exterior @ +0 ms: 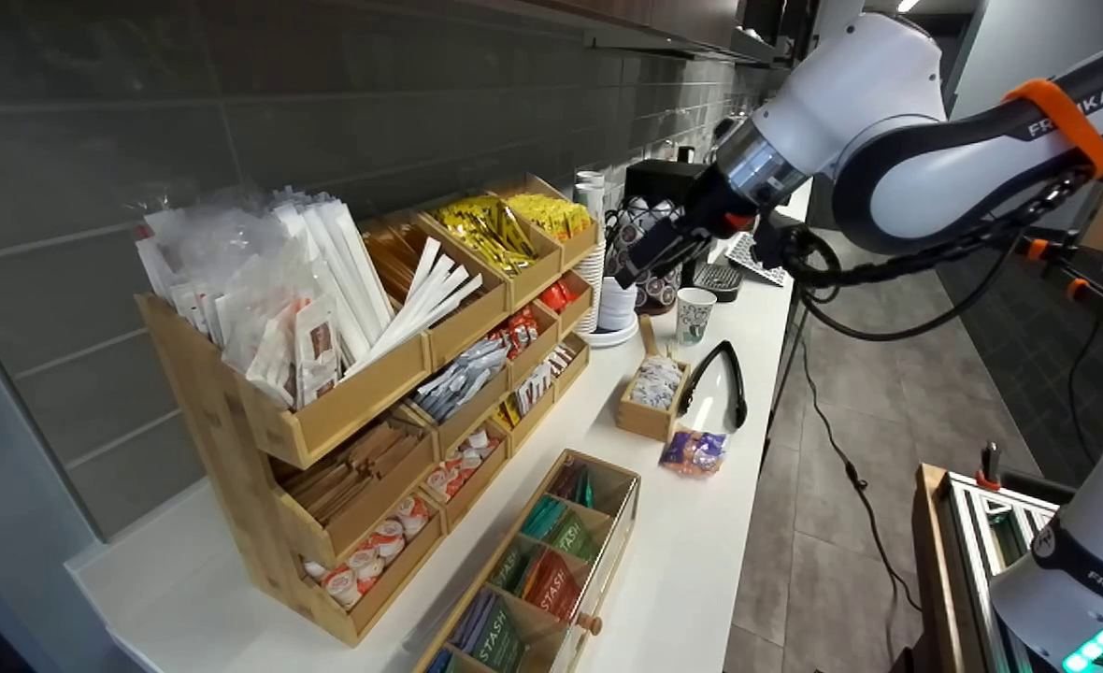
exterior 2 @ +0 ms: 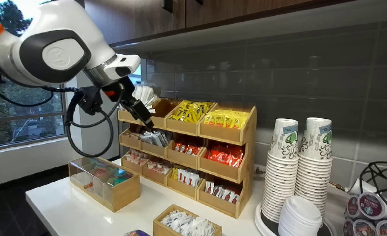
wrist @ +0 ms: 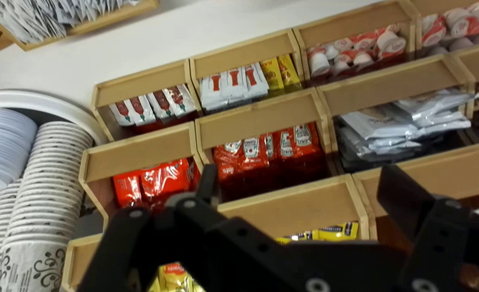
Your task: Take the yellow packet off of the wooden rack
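The light-wood rack (exterior: 198, 467) stands against the tiled wall, and it also shows in an exterior view (exterior 2: 250, 157) and the wrist view (wrist: 259, 117). Its top tier holds two heaps of yellow packets. The end compartment has golden-yellow packets with red print (exterior: 551, 215) (exterior 2: 226, 118) (wrist: 175, 279). The neighbouring one has yellow packets with dark print (exterior: 491, 232) (exterior 2: 191, 111) (wrist: 337, 232). I cannot tell which single packet is meant. My gripper (exterior: 628, 271) (exterior 2: 150, 126) (wrist: 304, 182) is open and empty, in the air in front of the rack. It partly hides both heaps in the wrist view.
Stacked paper cups (exterior 2: 280, 183) stand beside the rack's end. A small wooden box of white sachets (exterior: 645, 419), a clear-lidded tea box (exterior: 612, 542), an orange-and-purple packet (exterior: 694, 451) and a paper cup (exterior: 694, 313) are on the counter. A cabinet (exterior 2: 219, 14) hangs overhead.
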### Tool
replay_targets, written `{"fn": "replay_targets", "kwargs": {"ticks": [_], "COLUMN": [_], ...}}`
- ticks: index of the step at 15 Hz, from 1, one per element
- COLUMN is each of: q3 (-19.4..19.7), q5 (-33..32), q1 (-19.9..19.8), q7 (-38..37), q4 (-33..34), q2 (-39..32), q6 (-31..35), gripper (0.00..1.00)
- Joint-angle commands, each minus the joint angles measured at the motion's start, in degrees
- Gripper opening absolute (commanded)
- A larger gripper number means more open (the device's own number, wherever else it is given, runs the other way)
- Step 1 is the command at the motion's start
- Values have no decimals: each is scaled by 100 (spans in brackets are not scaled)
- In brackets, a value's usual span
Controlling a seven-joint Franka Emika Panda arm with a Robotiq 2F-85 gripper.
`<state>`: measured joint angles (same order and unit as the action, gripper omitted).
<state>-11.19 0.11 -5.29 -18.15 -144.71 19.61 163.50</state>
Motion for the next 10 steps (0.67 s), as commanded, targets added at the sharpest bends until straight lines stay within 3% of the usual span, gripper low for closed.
{"fn": "replay_targets", "kwargs": {"ticks": [1,7,8,10], "q3": [-146,-295,-138,-139], "q5": [-206,-400,-164,-170], "q1": [-288,-644,-463,-485], "q7": [-310,-524,-197,-198], "q4": [517,1047,937,973], "q2": [-352,-692,-522,-568], "q6": [191,242,123,124], "gripper": [100,100,100,100]}}
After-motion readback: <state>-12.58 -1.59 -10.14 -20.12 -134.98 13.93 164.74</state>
